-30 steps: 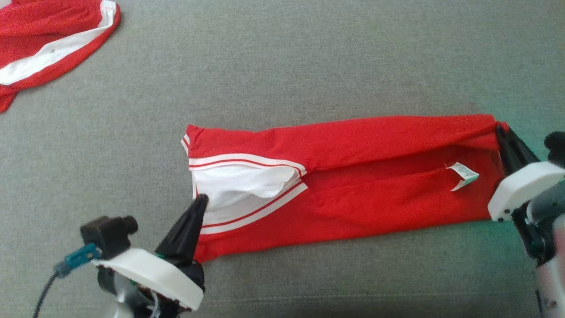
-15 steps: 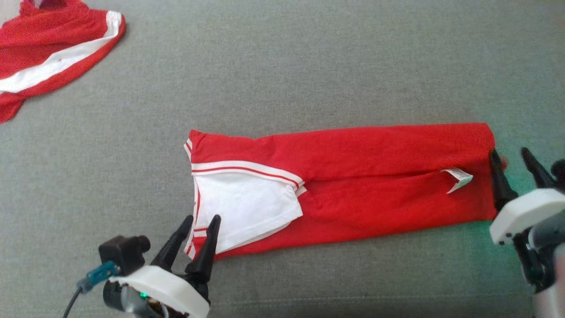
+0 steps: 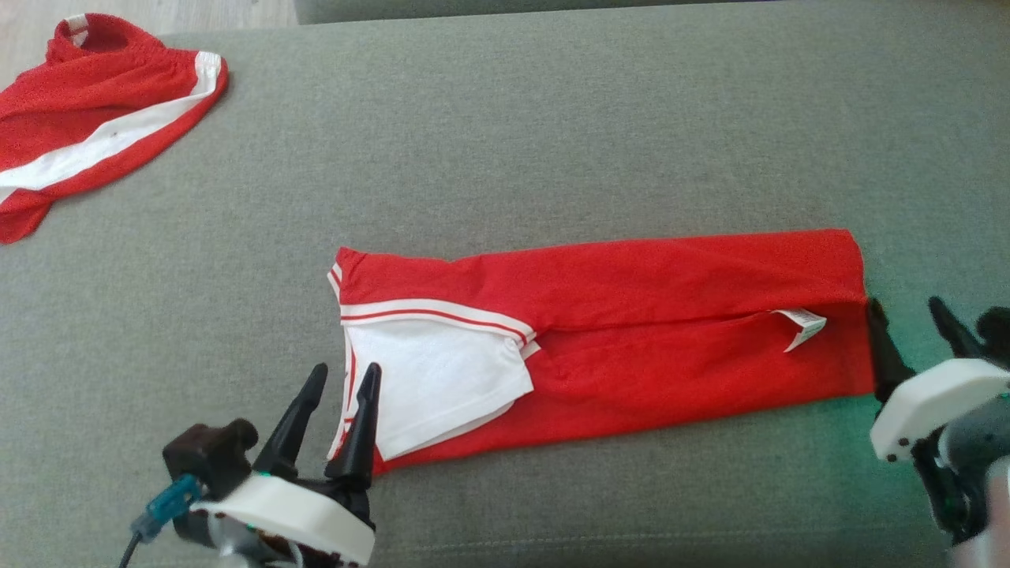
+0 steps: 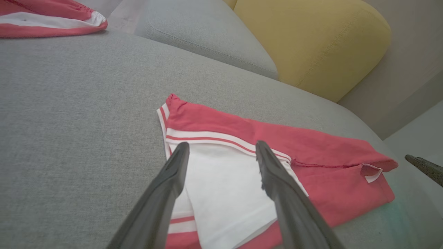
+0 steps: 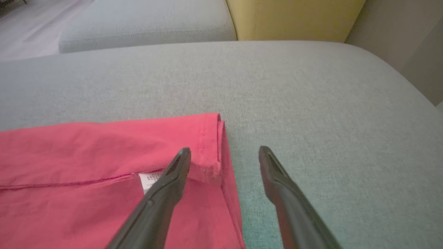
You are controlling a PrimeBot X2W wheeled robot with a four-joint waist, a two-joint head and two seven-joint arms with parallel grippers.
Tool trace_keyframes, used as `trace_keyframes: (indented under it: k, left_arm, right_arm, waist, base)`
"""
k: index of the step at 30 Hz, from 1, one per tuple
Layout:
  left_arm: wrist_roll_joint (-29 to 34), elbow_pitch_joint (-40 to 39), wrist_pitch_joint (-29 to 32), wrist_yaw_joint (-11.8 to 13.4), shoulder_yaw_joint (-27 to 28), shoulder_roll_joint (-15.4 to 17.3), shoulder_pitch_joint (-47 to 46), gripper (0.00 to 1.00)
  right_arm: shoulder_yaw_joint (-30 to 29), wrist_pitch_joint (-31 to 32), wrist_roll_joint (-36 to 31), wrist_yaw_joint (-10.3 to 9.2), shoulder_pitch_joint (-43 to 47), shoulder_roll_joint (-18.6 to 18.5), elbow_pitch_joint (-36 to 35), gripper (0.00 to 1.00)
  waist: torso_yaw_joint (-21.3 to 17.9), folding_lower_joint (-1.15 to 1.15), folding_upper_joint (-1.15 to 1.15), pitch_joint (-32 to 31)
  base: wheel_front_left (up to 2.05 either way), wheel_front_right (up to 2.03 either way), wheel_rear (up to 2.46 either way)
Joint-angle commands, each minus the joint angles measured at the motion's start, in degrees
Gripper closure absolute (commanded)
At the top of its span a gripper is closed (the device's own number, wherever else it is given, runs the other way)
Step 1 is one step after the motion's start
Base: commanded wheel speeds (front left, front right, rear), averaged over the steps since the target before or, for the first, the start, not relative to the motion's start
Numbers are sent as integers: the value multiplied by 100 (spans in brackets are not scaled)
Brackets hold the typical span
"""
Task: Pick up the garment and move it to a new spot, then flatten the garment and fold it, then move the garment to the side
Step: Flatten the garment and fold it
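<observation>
Two grippers at the near edge, both empty. Left gripper [image 3: 344, 371]: fingers parted, nothing between them, tips poised over the near-left corner of the garment [image 3: 631, 315], by the white panel [image 3: 442, 379]. Right gripper [image 3: 903, 304]: fingers likewise spread, gripping nothing. One finger is over the hem end, the other over bare grey cushion [image 3: 552, 142].

Garment: lies mid-cushion as a long narrow band, running left to right between the two grippers. The far long edge is doubled over toward the middle. The label [image 3: 803, 325] peeks out at the seam near the right end. Flat, few wrinkles.

Farther back, upper left: a second red garment [image 3: 87, 118] with a white stripe, bunched, well apart from the band. Beyond that, in the left wrist view, a yellow cushion [image 4: 311, 38].

Progress, as judged: relocation and flattening look done, and lengthwise folding looks done or nearly so. Left to do: probably a crosswise fold, end to end, to shorten the band, then the shift to the side. Neither has begun.
</observation>
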Motion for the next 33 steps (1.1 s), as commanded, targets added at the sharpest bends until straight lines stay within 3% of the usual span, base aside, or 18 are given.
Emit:
trace_keyframes:
  k: [1,18,31,32,33]
  left_arm:
    - [83,-151,-76,28,203,7,-178,0]
    - [359,-35,-219,149,129,-102,-412,0]
    - [449,-65,-239,199,123,-95,-568,0]
    - [454,-73,-237,204,123,-89,-579,0]
    - [458,-78,-234,209,122,-85,-589,0]
  right_arm:
    - [149,92,-56,37,-270,-134,-132,0]
    - [1031,1693,39,37,-1550,-933,1372,0]
    - [1122,2401,626,37,-2042,-1037,2016,0]
    - [1128,2451,688,37,-2067,-1034,2058,3]
    - [1149,2507,752,37,-2083,-1035,2098,19]
  waist:
    - [-5,0,0,-6]
    - [168,0,0,165]
    - [248,0,0,479]
    - [250,0,0,504]
    - [253,0,0,520]
  base:
    - [0,0,0]
    - [0,0,0]
    - [0,0,0]
    - [0,0,0]
    - [0,0,0]
